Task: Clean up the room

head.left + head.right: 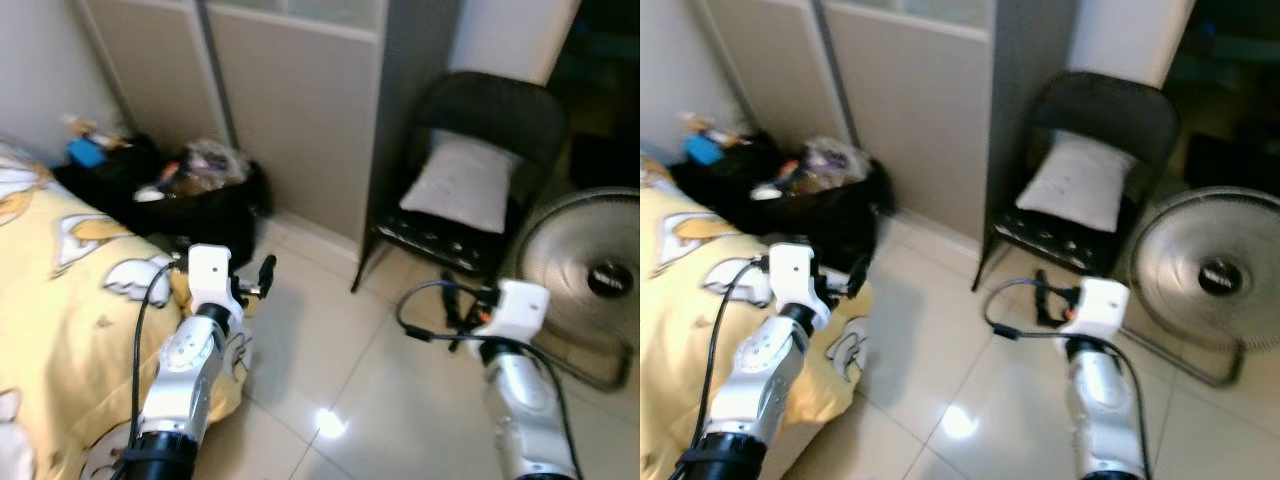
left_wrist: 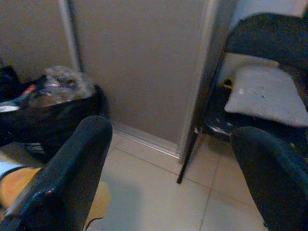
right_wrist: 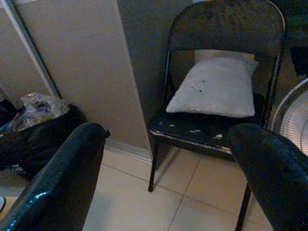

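You have one black folding chair (image 1: 487, 150) in front of you, with one pale pillow (image 1: 462, 183) on its seat, and one round fan (image 1: 590, 272) standing just beside it. Count one black bag (image 1: 190, 205) by the sliding doors, with one crumpled clear plastic bundle (image 1: 212, 160) at its top, and one bed under a yellow printed sheet (image 1: 70, 300). You are also looking at two silver arms, each ending in one gripper, the left gripper (image 2: 168, 178) and the right gripper (image 3: 173, 178), and each of those has two black fingers, so four fingers (image 2: 67, 178) in all.
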Available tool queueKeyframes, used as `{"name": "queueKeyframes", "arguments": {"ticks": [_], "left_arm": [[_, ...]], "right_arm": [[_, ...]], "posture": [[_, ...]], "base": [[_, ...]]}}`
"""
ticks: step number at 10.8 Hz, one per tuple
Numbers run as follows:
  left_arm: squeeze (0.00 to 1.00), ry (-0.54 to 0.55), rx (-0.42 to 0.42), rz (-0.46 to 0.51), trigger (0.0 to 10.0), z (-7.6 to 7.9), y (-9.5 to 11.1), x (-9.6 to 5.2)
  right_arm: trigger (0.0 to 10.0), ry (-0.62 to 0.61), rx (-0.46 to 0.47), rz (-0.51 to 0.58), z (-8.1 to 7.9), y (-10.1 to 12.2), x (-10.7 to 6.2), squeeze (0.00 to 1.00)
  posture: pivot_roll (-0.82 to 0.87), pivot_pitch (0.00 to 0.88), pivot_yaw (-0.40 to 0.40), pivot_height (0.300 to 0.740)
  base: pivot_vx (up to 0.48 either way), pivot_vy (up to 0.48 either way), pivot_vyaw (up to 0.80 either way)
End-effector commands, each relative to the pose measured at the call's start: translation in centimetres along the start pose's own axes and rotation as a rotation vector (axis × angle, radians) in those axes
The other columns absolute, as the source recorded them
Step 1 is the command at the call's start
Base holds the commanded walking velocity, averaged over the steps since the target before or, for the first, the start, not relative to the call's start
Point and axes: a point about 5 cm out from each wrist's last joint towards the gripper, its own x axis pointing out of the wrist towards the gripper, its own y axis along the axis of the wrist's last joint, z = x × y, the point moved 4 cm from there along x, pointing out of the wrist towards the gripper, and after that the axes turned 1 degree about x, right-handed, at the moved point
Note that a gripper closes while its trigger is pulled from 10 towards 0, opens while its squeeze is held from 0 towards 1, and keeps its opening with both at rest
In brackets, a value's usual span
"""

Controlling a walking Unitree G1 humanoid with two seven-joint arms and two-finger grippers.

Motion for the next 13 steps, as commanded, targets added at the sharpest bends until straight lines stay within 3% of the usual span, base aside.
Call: {"name": "queueKeyframes", "arguments": {"ticks": [1,6,8,12,13], "left_arm": [[0.0,0.05,-0.009,-0.025,10.0,-1.1,-0.4,-0.1],[0.0,0.085,0.002,-0.023,10.0,-1.7,-0.3,0.2],[0.0,0.052,0.032,0.04,10.0,-0.9,0.7,-0.1],[0.0,0.048,0.038,0.027,10.0,-0.6,0.5,0.1],[0.0,0.071,0.045,0.028,10.0,-1.0,0.6,0.1]], "right_arm": [[10.0,0.028,0.026,-0.002,-1.0,0.0,0.0,0.31],[10.0,0.049,0.042,0.004,-1.4,0.2,0.1,0.35],[10.0,0.071,0.072,-0.002,-1.9,0.2,0.4,0.41],[10.0,0.099,0.054,0.019,-2.2,0.9,1.0,0.43],[10.0,0.132,0.038,0.016,-2.8,0.9,1.0,0.2]], "posture": [[-0.14,0.0,0.042,0.74],[-0.15,0.0,0.05,0.74],[-0.14,0.0,0.05,0.74],[-0.12,0.0,0.039,0.74],[-0.12,0.0,0.036,0.74]], "base": [[0.0,0.442,0.44],[-0.18,0.4,0.44],[-0.48,0.0,0.44],[-0.36,0.0,0.44],[0.0,0.0,0.0]]}}
